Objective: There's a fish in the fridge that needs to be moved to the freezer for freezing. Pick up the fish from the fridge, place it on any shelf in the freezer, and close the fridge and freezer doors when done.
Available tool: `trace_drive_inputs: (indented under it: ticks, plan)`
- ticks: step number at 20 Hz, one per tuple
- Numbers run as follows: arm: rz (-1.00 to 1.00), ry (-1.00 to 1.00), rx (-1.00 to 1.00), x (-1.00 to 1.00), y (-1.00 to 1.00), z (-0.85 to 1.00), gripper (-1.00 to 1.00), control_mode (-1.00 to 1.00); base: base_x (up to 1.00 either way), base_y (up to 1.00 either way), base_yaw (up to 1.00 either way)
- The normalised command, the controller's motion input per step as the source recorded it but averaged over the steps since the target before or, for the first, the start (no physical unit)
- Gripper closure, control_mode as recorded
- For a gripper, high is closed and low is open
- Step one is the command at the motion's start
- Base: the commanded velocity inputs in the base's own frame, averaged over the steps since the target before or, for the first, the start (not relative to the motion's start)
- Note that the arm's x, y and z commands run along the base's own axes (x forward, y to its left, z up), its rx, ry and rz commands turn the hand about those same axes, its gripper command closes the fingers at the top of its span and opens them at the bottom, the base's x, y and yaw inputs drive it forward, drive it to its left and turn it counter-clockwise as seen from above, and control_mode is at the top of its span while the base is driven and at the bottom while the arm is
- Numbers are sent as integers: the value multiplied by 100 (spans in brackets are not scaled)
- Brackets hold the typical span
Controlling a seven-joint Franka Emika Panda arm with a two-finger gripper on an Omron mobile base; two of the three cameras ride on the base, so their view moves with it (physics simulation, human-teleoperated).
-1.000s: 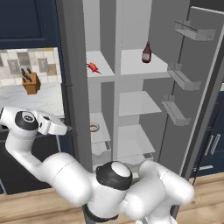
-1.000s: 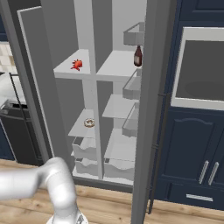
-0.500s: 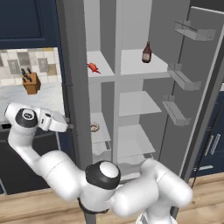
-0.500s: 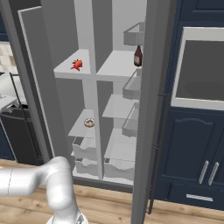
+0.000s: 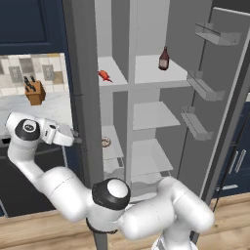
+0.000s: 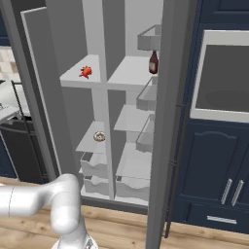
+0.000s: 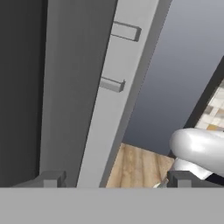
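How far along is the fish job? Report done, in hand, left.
Done: the fish lies on a freezer shelf, apart from the bottle in the fridge.
In hand: the open gripper sits at the freezer door edge.
Left: close the freezer door and the fridge door; both stand open.

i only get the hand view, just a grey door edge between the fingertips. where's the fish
observer: the fish lies on an upper shelf of the narrow compartment, the freezer side.
operator: ok, are both doors open
observer: yes. the wide door with the bins is swung out to the right, and the narrow door stands open on the left.
operator: which one am i at
observer: the narrow one. the end effector is at its edge, well below the fish, jaws apart.
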Motion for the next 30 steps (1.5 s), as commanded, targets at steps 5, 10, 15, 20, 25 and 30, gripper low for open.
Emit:
trace_drive_inputs:
  ticks: [5, 10, 15, 20, 25, 30]
  plan:
    - [8, 0, 0, 22, 23, 0, -100, -100, 0, 0, 0]
    - [13, 0, 0, 14, 29, 0, -100, -100, 0, 0, 0]
    - [2, 0, 0, 40, 4, 0, -100, -100, 0, 0, 0]
    - [9, 0, 0, 1, 23, 0, -100, -100, 0, 0, 0]
    - [6, 0, 0, -23, 7, 1, -100, -100, 0, 0, 0]
    - [2, 0, 0, 34, 0, 0, -100, -100, 0, 0, 0]
